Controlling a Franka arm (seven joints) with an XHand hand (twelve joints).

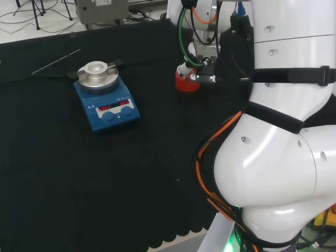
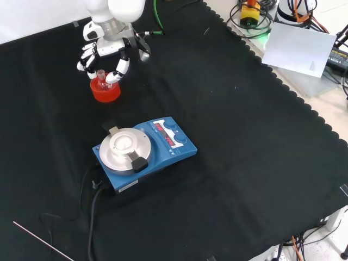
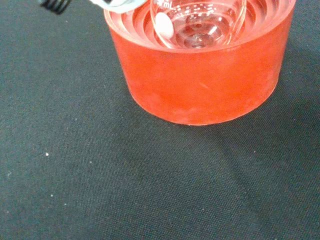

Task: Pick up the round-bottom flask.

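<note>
The clear round-bottom flask sits upright in a red ribbed ring stand at the far left of the front view. The hand hangs just above it. Its fingers reach down on both sides of the flask's neck with a gap showing, so I see no grip. In the wrist view the flask's bulb rests in the stand, with a fingertip close beside it. In the head view the stand lies under the hand, beside the arm's white links.
A blue hotplate stirrer with a round metal top stands nearer in the front view, its cable trailing forward; in the head view the stirrer is left of the stand. A thin rod lies on the black cloth.
</note>
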